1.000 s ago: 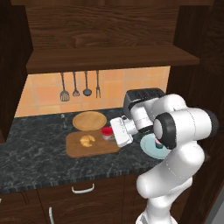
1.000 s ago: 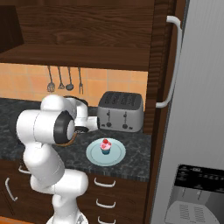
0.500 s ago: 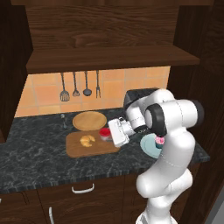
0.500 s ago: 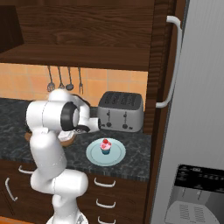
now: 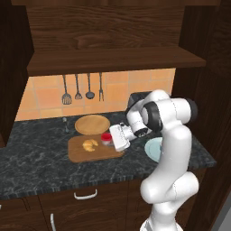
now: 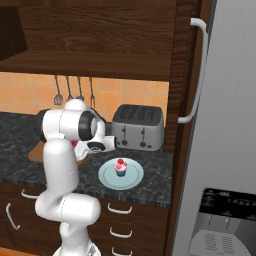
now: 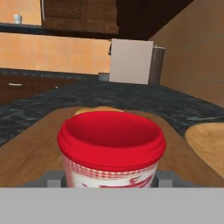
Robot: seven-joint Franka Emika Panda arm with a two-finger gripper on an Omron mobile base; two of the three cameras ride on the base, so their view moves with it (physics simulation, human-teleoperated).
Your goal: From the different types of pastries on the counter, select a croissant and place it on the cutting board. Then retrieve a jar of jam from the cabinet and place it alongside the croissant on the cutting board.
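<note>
**Now lowering the jam beside the croissant**

My tool (image 5: pixel 113 138) grips the jar of jam (image 7: pixel 111 146) low over the cutting board (image 5: pixel 83 154). The croissant (image 5: pixel 90 144) lies at nine o'clock from the jar, close, apart. Hand view shows the lid filling my sight; right base view shows the cupcake (image 6: pixel 120 167).

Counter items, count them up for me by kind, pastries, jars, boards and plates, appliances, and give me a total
Pastries: 2, croissant and cupcake
Jars: 1, jar of jam
Wooden boards and plates: 2, cutting board and round wooden plate
Blue plates: 1, blue plate
Appliances: 1, toaster
Total: 7
</note>
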